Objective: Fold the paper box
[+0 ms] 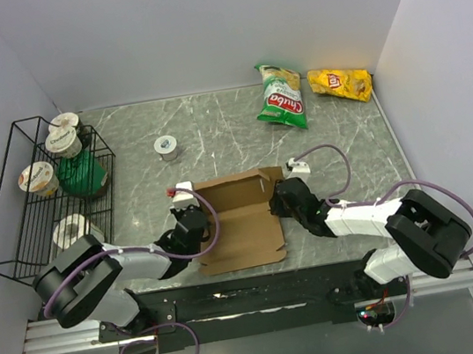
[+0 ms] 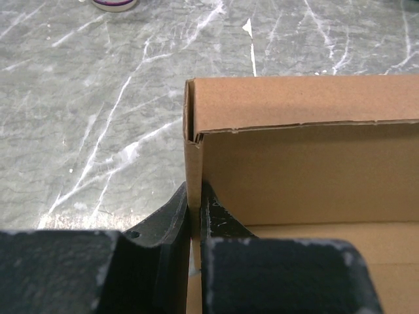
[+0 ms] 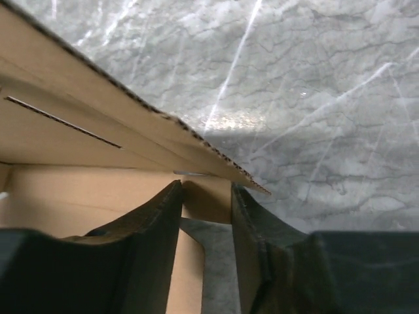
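Grey marbled tabletop (image 1: 210, 119) fills my top feed, white walls behind it. My paper box (image 1: 241, 221) lies by the near edge, between the two arms, its base flat and its far wall standing upright. On the left wrist feed, the left gripper (image 2: 195, 201) is pressed together on the box's left wall, one finger outside and one inside. The right gripper (image 3: 205, 191) stands part spread at the box's right side, with a cardboard flap edge between its fingers. I think the pads are clear of it, though the angle is poor. At the far right lie a green snack bag (image 1: 281, 96) and a yellow snack bag (image 1: 340, 84), well apart from the box. A small white roll (image 1: 166, 146) sits beyond the box's left corner.
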Motion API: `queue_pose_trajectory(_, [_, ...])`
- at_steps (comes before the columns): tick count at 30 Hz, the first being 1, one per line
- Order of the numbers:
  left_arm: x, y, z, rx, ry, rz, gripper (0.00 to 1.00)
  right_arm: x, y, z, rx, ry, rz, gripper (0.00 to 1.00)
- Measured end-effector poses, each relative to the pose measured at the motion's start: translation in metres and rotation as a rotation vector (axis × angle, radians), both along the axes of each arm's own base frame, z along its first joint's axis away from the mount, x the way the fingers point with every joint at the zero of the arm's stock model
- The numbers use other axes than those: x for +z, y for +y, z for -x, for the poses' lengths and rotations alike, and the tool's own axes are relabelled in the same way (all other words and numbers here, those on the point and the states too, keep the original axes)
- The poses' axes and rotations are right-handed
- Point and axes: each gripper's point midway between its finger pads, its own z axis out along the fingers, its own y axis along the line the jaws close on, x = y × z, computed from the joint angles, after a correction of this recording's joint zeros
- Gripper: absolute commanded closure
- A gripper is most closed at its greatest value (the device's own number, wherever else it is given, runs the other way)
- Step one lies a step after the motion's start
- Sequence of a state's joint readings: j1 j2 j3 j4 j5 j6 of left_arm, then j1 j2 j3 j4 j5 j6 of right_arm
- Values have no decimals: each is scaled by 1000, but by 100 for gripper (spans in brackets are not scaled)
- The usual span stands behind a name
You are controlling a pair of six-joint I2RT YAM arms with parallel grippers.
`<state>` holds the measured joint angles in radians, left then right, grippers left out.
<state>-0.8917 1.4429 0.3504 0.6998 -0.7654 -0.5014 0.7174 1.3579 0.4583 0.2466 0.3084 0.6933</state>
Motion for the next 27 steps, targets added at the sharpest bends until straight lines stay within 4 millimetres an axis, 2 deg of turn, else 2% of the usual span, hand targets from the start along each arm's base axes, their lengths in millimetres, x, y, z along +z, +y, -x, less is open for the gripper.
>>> queue_pose_trajectory(3, [0,0,-3,13,1,-15,99,-2,-1,1,-5,-2,33,77])
queue_pose_trajectory(6, [0,-4,-4,7,1,-24,99,5,12,-2,11,-18,40,82])
queue_pose_trajectory(9, [0,-4,-6,16,1,-29,99,13,22,-4,31,-41,70,83])
queue_pose_trajectory(20, [0,-7,-5,2,1,-33,99,-1,22,-2,34,-32,124,82])
queue_pose_trajectory(26, [0,-9,-4,-4,0,-50,99,-9,29,3,36,-44,184,75])
queue_pose_trajectory(27, [0,-9,-4,-4,0,-53,99,-9,30,3,33,-48,191,70])
